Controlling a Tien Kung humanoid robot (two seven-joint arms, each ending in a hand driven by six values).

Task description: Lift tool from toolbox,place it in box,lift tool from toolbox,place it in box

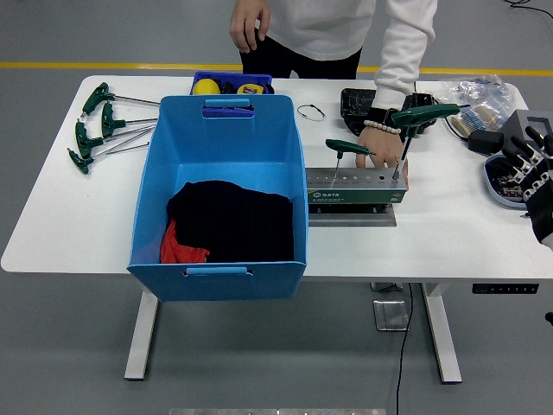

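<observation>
A green tool stand (354,192) sits on the table right of the blue box (220,194). Two green T-handle tools stand in it, a small one (347,149) and a taller one (421,114). A person at the far side rests a hand (382,149) on the stand between the two tools. The box holds black and red cloth (226,223). My right hand (531,169) is at the right edge over the table, fingers spread, holding nothing. My left arm is out of view.
Several green T-handle tools (104,125) lie at the table's far left. A small blue bin (229,85) with yellow items stands behind the box. A black tray (367,105), a clear bag (475,91) and a grey dish (505,177) are at the right.
</observation>
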